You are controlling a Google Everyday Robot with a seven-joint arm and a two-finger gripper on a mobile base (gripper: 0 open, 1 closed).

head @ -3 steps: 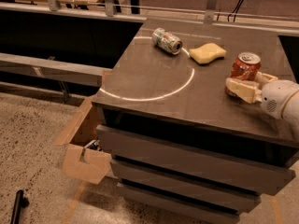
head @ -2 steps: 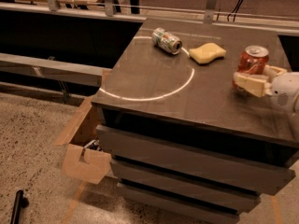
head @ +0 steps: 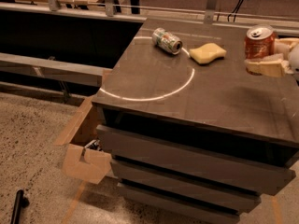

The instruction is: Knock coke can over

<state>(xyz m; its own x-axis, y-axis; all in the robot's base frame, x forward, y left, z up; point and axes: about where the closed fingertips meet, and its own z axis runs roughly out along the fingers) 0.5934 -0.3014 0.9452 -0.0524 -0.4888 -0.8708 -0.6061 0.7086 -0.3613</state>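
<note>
Because the coke can (head: 259,43) is held upright in the gripper (head: 275,56), above the far right corner of the table (head: 187,92), the main hazard is how close the edges are. A can tipped away from the table's middle would probably roll off the top and out of reach. The gripper is raised above the table, level with the can's lower half and slightly nearer the camera than it. A move from that height would just carry the can through the air, clear of the smooth surface. The gripper is clenched on the can. As it is clenched, a sideways sweep would likely carry the can along instead of toppling it.

Nothing lies between the gripper and the can. Away from the gripper, toward the table's middle, lies a yellow sponge (head: 208,53), near enough that a can falling that way might bump it. Farther off, beyond the sponge, a green-and-white can (head: 167,40) lies on its side on a white arc (head: 154,94), well apart from the gripper. Below and far from it, an open cardboard box (head: 86,157) stands on the floor.
</note>
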